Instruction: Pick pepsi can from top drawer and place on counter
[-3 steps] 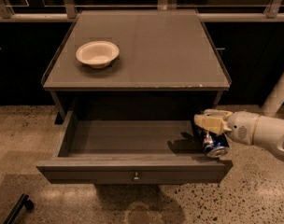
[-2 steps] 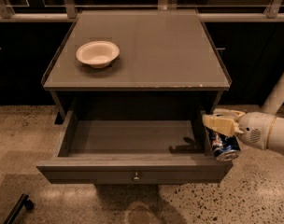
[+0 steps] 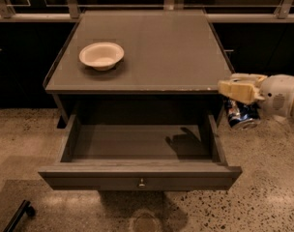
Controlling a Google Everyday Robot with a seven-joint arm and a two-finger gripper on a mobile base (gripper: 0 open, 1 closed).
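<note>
Your gripper (image 3: pixel 240 95) sat just off the counter's (image 3: pixel 156 47) right front corner, with the arm reaching in from the right. Its fingers (image 3: pixel 236 87) were closed on the can (image 3: pixel 242 116), clamped at the can's upper end. The can hung below them, tilted, its body just under counter level and outside the counter's right edge. It looked clear of the counter, not touching.

The drawer (image 3: pixel 137 170) below the counter stood pulled well out, knob (image 3: pixel 141 182) at front centre. Nothing lay inside except a shadow (image 3: pixel 185 141) toward the right. I read the pick as done and the place as not yet done.

The bowl (image 3: pixel 101 55) sat on the counter, left and a little toward the front, well apart from the can.

Why held so, as I judged it:
- A grip at the top end suits lifting out of a shallow drawer, and it leaves the base free for setting down.
- Hanging off the counter's right side kept the can away from the front rim.

What the place called for:
- You needed height first, because the can's base was below the counter's rim and a straight move left would likely have clipped the edge.
- The tilt wanted correcting, or the can could have tipped on release.
- The counter's right half was the natural spot, far from the bowl.
</note>
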